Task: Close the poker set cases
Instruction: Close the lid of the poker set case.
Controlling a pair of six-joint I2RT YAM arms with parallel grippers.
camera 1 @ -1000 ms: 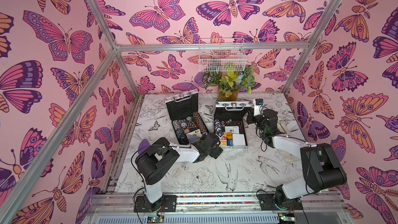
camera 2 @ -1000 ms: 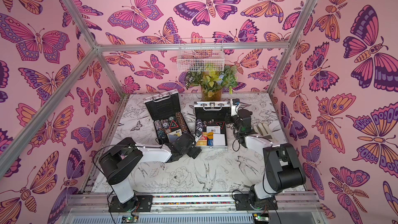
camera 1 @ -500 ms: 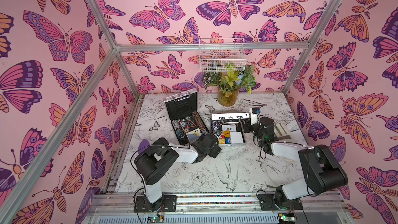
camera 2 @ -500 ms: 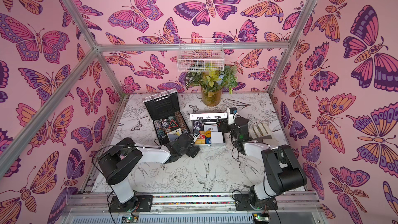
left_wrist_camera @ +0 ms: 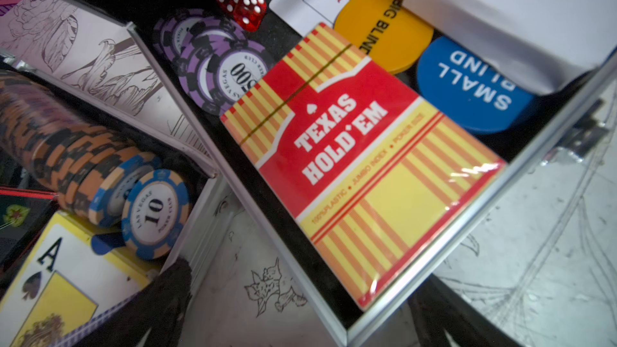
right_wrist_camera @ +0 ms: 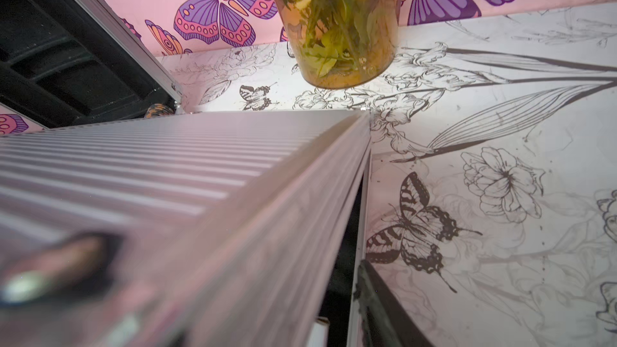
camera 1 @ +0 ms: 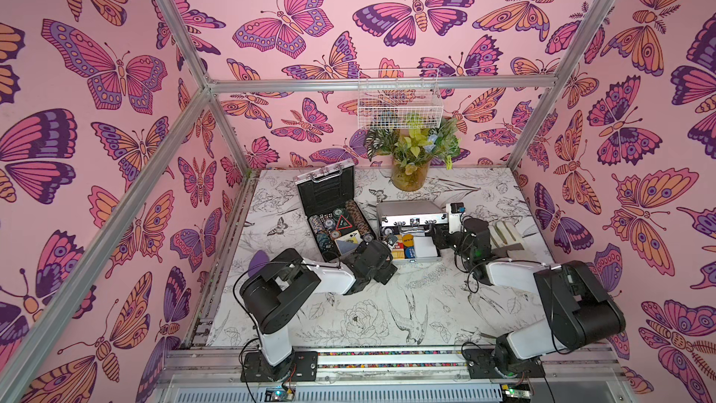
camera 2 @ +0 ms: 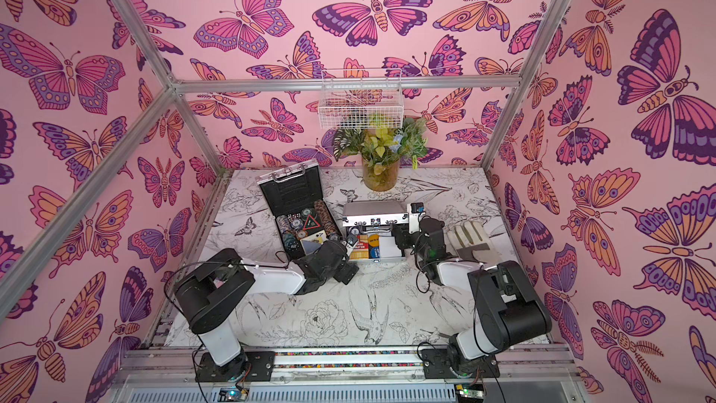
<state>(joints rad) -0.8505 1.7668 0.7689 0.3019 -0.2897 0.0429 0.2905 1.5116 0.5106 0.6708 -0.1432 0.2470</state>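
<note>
Two silver poker set cases lie side by side in both top views. The left case (camera 1: pixel 327 193) stands wide open, lid upright, chips and cards showing. The right case's ribbed lid (camera 1: pixel 410 209) hangs half lowered over its base (camera 1: pixel 416 261), which holds a red card deck (left_wrist_camera: pixel 360 168). My left gripper (camera 1: pixel 387 244) hovers open and empty above the gap between the two cases' front corners. My right gripper (camera 1: pixel 441 235) is at the lowered lid's right edge (right_wrist_camera: pixel 300 195). One of its fingers (right_wrist_camera: pixel 370 295) stands clear of the lid; the other is hidden.
An amber vase of greenery (camera 1: pixel 410 176) stands just behind the right case, under a white wire basket (camera 1: pixel 399 98). A pale glove (camera 1: pixel 503 234) lies right of the right wrist. A purple object (camera 1: pixel 257 261) sits by the left arm.
The right case's lid has swung down from upright to about half closed. The right gripper followed it down and its jaws have parted. The left arm has hardly moved.
</note>
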